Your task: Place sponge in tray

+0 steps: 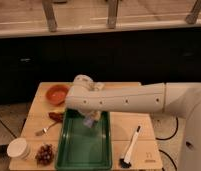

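Note:
My white arm reaches in from the right, and the gripper (pixel 92 117) hangs below its wrist over the far end of the tray (pixel 74 155). The gripper is shut on the sponge (pixel 89 122), a small blue-grey block held well above the tray's floor. The deep-green tray lies lengthwise in the middle of the wooden table. The arm hides the tray's far rim.
An orange bowl (pixel 56 93) stands at the back left. A reddish-brown item (pixel 56 116) and a fork (pixel 46 131) lie left of the tray. A white cup (pixel 18 148) and dark grapes (pixel 44 153) sit front left. A black-bristled brush (pixel 130 148) lies right of the tray.

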Robot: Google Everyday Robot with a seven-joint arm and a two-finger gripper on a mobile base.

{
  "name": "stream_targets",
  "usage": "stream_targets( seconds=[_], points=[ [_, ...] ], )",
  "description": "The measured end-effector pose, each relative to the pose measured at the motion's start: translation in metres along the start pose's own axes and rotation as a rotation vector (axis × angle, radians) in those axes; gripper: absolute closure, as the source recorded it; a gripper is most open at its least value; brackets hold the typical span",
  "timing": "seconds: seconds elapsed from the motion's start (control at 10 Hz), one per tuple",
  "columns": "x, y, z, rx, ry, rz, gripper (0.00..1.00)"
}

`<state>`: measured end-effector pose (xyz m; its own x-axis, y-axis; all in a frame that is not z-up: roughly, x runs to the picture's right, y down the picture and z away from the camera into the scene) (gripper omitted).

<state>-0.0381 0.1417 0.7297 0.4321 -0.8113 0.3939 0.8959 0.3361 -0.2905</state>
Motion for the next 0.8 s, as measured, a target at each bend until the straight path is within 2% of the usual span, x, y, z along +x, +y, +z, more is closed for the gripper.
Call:
stream_targets(
  seconds=[0.8],
  points=[
    [-0.021, -0.007, 0.012, 0.019, -0.025, -0.072, 0.97]
  ],
)
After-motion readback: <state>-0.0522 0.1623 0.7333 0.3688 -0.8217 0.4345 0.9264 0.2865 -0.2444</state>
